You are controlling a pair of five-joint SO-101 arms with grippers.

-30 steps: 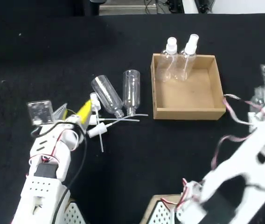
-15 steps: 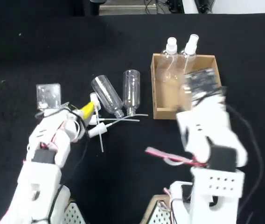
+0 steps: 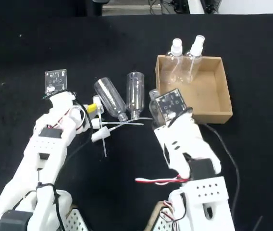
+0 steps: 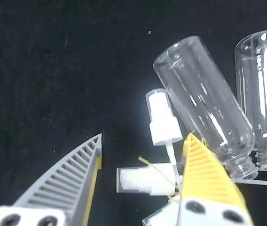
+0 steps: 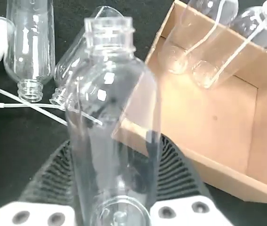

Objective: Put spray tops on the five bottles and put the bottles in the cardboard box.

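Observation:
My right gripper (image 5: pixel 114 181) is shut on a clear uncapped bottle (image 5: pixel 110 113), held upright just off the cardboard box's (image 5: pixel 218 122) front left corner; in the high view the bottle's neck (image 3: pixel 153 96) shows beside the right gripper (image 3: pixel 159 109). Two capped bottles (image 3: pixel 176 55) (image 3: pixel 195 50) lean on the box's far wall. Two uncapped bottles (image 3: pixel 110 98) (image 3: pixel 135 94) lie on the table left of the box. My left gripper (image 4: pixel 144 141) is open over loose white spray tops (image 4: pixel 161 123) (image 4: pixel 145 181), with its yellow finger (image 4: pixel 204 174) beside a lying bottle (image 4: pixel 204 108).
Thin dip tubes (image 3: pixel 127 122) from the spray tops stretch across the black table in front of the lying bottles. A third spray top (image 3: pixel 100 134) lies nearer the left arm. The box floor (image 3: pixel 199 96) is bare in front of the two capped bottles.
The right arm swung from the table's right edge across to the box's front left corner. The left gripper barely moved and stayed open over the spray tops.

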